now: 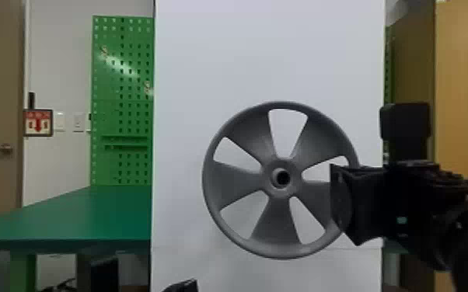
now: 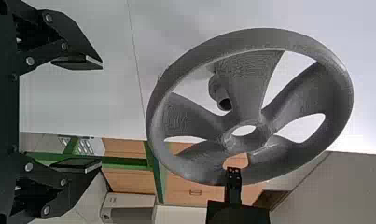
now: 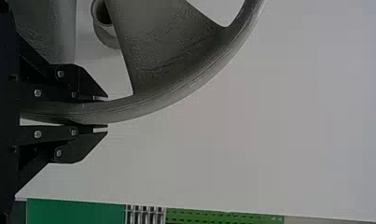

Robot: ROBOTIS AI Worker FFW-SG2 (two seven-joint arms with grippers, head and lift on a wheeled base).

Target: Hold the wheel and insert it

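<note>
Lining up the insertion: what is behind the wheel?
A white panel and, through a gap between spokes, a grey hollow-ended peg. In the left wrist view a spoke covers part.

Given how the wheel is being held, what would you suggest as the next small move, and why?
I would probably ease the right gripper, with the wheel in it, toward the white panel. The left wrist view shows the peg behind the wheel, outside the hub, while the head view suggests they roughly line up.
</note>
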